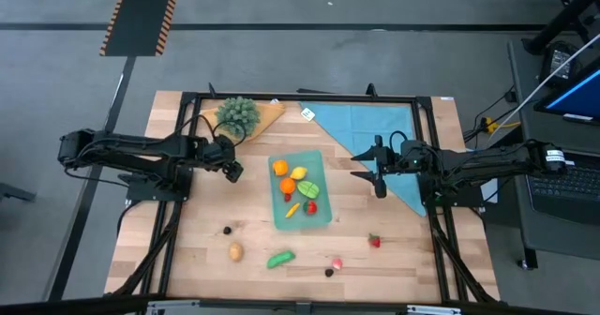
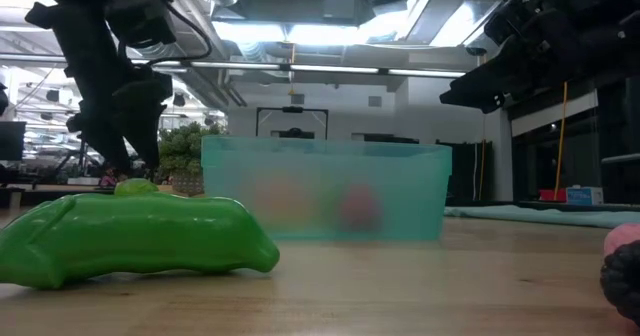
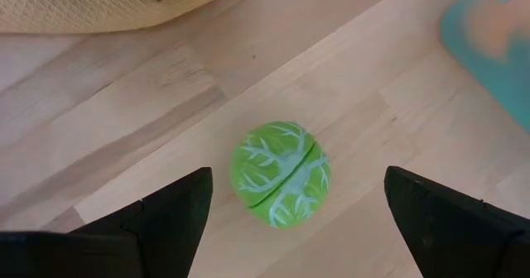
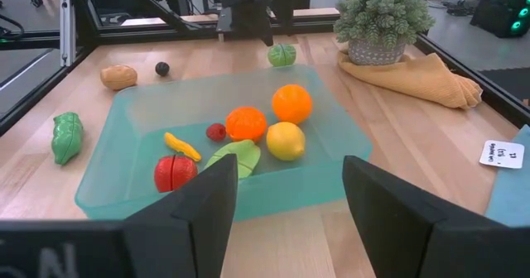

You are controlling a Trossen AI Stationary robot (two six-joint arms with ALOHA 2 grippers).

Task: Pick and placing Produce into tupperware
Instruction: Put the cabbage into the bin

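The tupperware (image 1: 304, 189) sat near the centre of the wooden table (image 1: 187, 259), between the 2 arms. It held 2 oranges (image 4: 292, 103), a lemon (image 4: 286, 141), a green leaf-shaped piece (image 4: 236, 156), a red halved piece (image 4: 175, 172), a small yellow-orange piece (image 4: 182, 146) and a small red berry (image 4: 216, 131).

The left gripper (image 1: 232, 172) hovered just left of the tupperware's far-left corner. Its fingers (image 3: 170, 216) stood wide apart and empty. A small green cabbage (image 3: 280, 174) lay on the table directly below, between the 2 fingertips and not touched by either.

The right gripper (image 1: 368, 165) waited just right of the tupperware, at the edge of the light-blue cloth (image 1: 370, 127). Its fingers (image 4: 199, 203) were also spread and held nothing.

Loose produce lay on the near part of the table: a green pea pod (image 1: 280, 258), a brown potato (image 1: 235, 251), a dark berry (image 1: 227, 230), a second dark berry (image 1: 329, 272), a pink piece (image 1: 337, 262) and a strawberry (image 1: 374, 241).

At the far side, a bushy green plant (image 1: 238, 114) sat on a tan cloth (image 4: 422, 78), with a white tag (image 1: 307, 114) just to its right.
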